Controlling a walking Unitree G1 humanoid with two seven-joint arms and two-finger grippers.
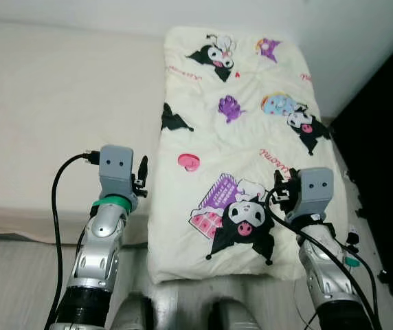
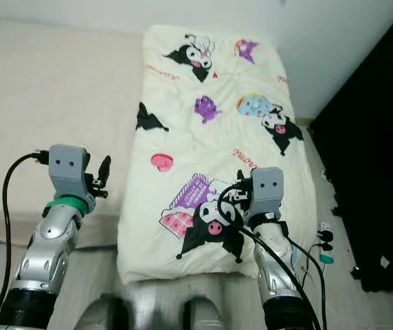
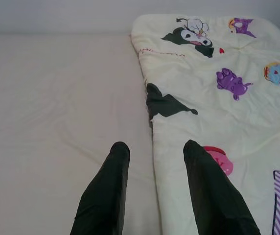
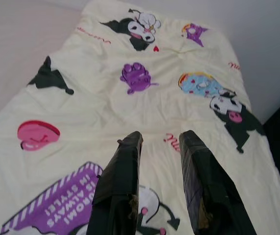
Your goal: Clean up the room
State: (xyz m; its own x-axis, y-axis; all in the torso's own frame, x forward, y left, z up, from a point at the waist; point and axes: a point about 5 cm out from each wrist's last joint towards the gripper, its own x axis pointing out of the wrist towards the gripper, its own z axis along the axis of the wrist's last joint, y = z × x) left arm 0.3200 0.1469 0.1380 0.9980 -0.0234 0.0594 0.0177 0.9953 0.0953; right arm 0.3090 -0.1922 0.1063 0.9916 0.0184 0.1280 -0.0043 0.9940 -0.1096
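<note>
We see bed (image 1: 52, 117) filling left and centre of frame, bare sheet on left; folded quilt (image 1: 251, 137) with cartoon prints lies down right-centre, near end draped over bed edge at bottom; our left gripper (image 3: 152, 161) low left, fingers apart, straddling quilt's left edge; our right gripper (image 4: 159, 147) low right over quilt, fingers apart, holding nothing.

Ahead of my grippers, a white wall (image 1: 334, 41) runs behind the bed. To the right of my right gripper stands a dark surface (image 1: 389, 172). Below it, small items (image 2: 323, 240) lie on the pale floor (image 2: 341, 275), too small to identify.
</note>
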